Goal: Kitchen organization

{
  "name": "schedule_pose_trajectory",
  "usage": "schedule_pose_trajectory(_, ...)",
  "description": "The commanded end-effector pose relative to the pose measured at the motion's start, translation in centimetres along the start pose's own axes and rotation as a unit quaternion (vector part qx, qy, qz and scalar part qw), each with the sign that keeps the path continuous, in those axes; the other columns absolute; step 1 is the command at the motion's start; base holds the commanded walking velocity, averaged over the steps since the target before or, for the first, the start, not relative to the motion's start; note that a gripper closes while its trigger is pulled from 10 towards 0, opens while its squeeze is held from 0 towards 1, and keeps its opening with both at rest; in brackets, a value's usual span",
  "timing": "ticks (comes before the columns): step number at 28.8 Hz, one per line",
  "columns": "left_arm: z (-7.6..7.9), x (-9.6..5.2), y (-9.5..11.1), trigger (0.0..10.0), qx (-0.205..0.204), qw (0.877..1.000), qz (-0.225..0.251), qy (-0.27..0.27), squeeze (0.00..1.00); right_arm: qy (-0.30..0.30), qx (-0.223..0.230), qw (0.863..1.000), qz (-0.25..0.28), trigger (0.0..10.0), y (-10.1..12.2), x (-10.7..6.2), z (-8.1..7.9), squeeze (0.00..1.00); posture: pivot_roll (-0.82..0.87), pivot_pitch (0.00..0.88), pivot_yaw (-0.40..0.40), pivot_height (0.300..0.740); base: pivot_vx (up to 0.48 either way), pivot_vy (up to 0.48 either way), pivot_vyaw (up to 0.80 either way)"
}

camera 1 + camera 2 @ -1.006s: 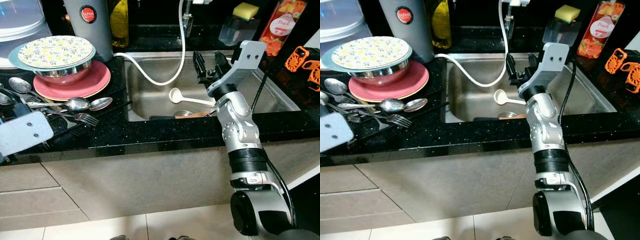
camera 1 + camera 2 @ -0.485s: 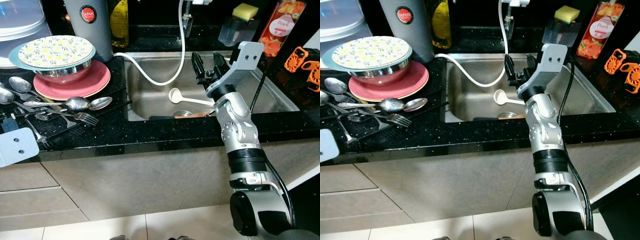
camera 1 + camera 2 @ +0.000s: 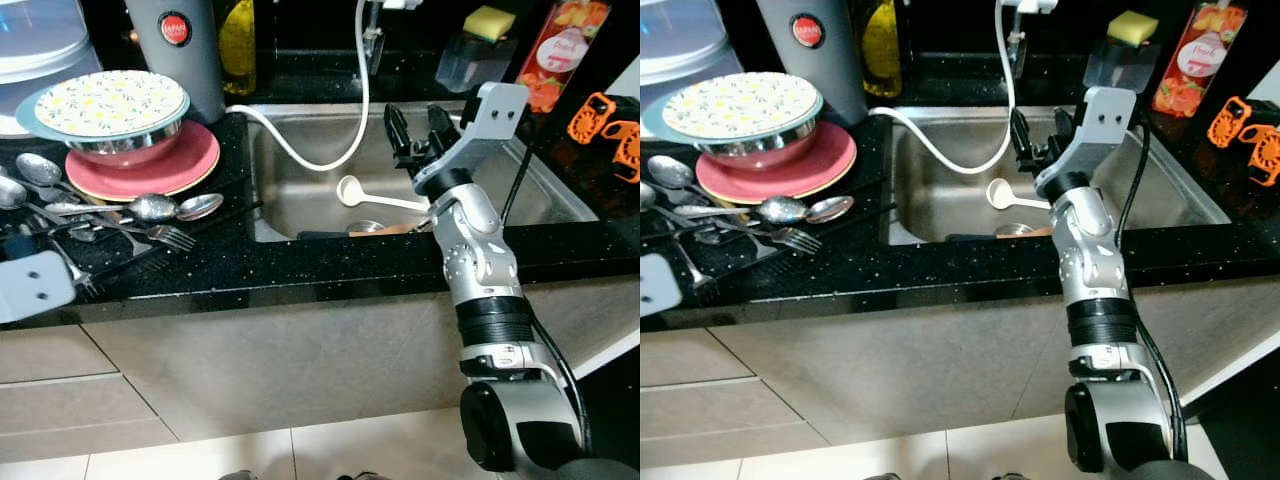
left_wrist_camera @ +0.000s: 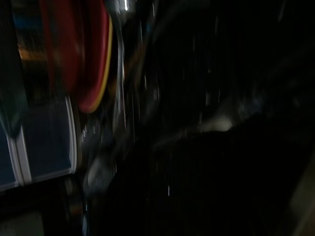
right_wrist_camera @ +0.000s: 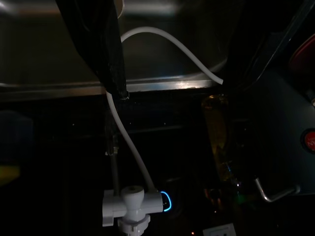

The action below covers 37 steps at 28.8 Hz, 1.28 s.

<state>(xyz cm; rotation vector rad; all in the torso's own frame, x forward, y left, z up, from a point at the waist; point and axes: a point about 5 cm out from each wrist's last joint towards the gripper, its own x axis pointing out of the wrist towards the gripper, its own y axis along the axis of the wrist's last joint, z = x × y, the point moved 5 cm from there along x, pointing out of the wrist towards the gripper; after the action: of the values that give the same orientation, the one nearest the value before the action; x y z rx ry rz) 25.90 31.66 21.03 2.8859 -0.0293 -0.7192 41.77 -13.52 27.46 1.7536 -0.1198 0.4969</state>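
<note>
My right gripper [image 3: 413, 115] hovers open over the steel sink [image 3: 545, 190], with nothing between its black fingers [image 5: 101, 44]. A white ladle [image 3: 352, 190] lies in the basin below it, beside some dark dishes. On the black counter to the left, several spoons and forks [image 3: 150, 208] lie scattered in front of a pink plate [image 3: 190, 160], which carries a steel bowl and a flowered plate [image 3: 110, 102]. The grey wrist plate of my left arm [image 3: 35, 285] sits at the counter's front left edge. The left wrist view is dark and blurred, with a red plate [image 4: 93, 59] in it.
A white hose [image 3: 300, 150] curves from the faucet across the sink's left rim. Behind stand a grey flask [image 3: 185, 50], an oil bottle [image 3: 238, 45], a soap dispenser with a yellow sponge [image 3: 490, 22] and a peach bottle [image 3: 565, 45]. An orange object [image 3: 605, 125] lies at the right.
My left arm's wrist plate has drawn back toward the lower left, uncovering more cutlery. The right gripper has stayed over the sink, still open.
</note>
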Motion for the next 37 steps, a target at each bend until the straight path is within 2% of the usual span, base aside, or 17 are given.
schedule_pose_trajectory(1, 3.0, 1.4, 0.9, 10.0, -0.026, 0.998, 0.026, -0.049, 0.00, -0.004, -0.005, 1.000, 0.002, 10.0, 0.2, -0.1, 0.2, 0.00, 0.19, 0.031, -0.054, 0.740, 0.000, 0.000, 0.00)
schedule_pose_trajectory(5, 3.3, 2.2, 1.8, 10.0, -0.009, 0.997, 0.043, -0.059, 0.00, -0.008, -0.009, 1.000, 0.002, 10.0, 0.3, -0.2, 0.5, 0.00, 0.19, 0.032, -0.051, 0.740, 0.000, 0.000, 0.00)
schedule_pose_trajectory(11, 3.8, 2.8, 1.5, 10.0, 0.004, 0.997, 0.033, -0.073, 0.00, -0.011, -0.009, 1.000, 0.003, 10.0, 0.3, -0.3, 0.6, 0.00, 0.18, 0.032, -0.049, 0.740, 0.000, 0.000, 0.00)
schedule_pose_trajectory(17, 3.2, 4.5, 0.0, 10.0, 0.007, 0.998, -0.006, -0.054, 0.00, -0.009, -0.008, 1.000, 0.003, 10.0, 0.4, -0.1, 0.5, 0.00, 0.18, 0.030, -0.054, 0.740, 0.000, 0.000, 0.00)
schedule_pose_trajectory(22, 2.9, 5.0, -0.2, 10.0, 0.006, 0.999, -0.010, -0.051, 0.00, -0.008, -0.008, 1.000, 0.004, 10.0, 0.4, -0.1, 0.4, 0.00, 0.18, 0.029, -0.055, 0.740, 0.000, 0.000, 0.00)
schedule_pose_trajectory(24, 2.7, 6.0, -0.1, 10.0, 0.005, 0.999, -0.010, -0.048, 0.00, -0.007, -0.007, 1.000, 0.004, 10.0, 0.4, 0.0, 0.4, 0.00, 0.18, 0.028, -0.055, 0.740, 0.000, 0.000, 0.00)
schedule_pose_trajectory(25, 2.7, 6.0, -0.1, 10.0, 0.005, 0.999, -0.010, -0.048, 0.00, -0.007, -0.007, 1.000, 0.004, 10.0, 0.4, 0.0, 0.4, 0.00, 0.18, 0.028, -0.055, 0.740, 0.000, 0.000, 0.00)
schedule_pose_trajectory(26, 2.6, 6.9, 0.3, 10.0, 0.008, 0.999, -0.005, -0.048, 0.00, -0.007, -0.008, 1.000, 0.005, 10.0, 0.5, 0.0, 0.3, 0.00, 0.17, 0.027, -0.053, 0.740, 0.000, 0.000, 0.00)
schedule_pose_trajectory(33, 2.2, 7.8, 0.5, 9.7, 0.011, 0.998, -0.002, -0.054, 0.00, -0.010, -0.010, 1.000, 0.007, 10.0, 0.7, -0.1, 0.6, 0.00, 0.16, 0.026, -0.047, 0.740, 0.000, 0.000, 0.00)
schedule_pose_trajectory(34, 2.0, 8.0, 0.5, 8.3, 0.012, 0.998, -0.002, -0.054, 0.00, -0.012, -0.011, 1.000, 0.007, 10.0, 0.7, -0.2, 0.7, 0.00, 0.16, 0.027, -0.045, 0.740, 0.000, 0.000, 0.00)
schedule_pose_trajectory(35, 1.8, 8.2, 0.5, 4.5, 0.016, 0.998, -0.002, -0.055, 0.00, -0.014, -0.011, 1.000, 0.007, 10.0, 0.7, -0.3, 0.8, 0.00, 0.16, 0.027, -0.045, 0.740, 0.000, 0.000, 0.00)
schedule_pose_trajectory(36, 1.9, 8.2, 0.5, 2.5, 0.015, 0.998, 0.000, -0.058, 0.00, -0.014, -0.012, 1.000, 0.007, 10.0, 0.7, -0.3, 0.8, 0.00, 0.16, 0.027, -0.041, 0.740, 0.000, 0.000, 0.00)
schedule_pose_trajectory(37, 1.9, 8.3, 0.5, 1.2, 0.015, 0.998, 0.001, -0.060, 0.00, -0.015, -0.012, 1.000, 0.007, 10.0, 0.7, -0.3, 0.8, 0.00, 0.16, 0.027, -0.041, 0.740, 0.000, 0.000, 0.00)
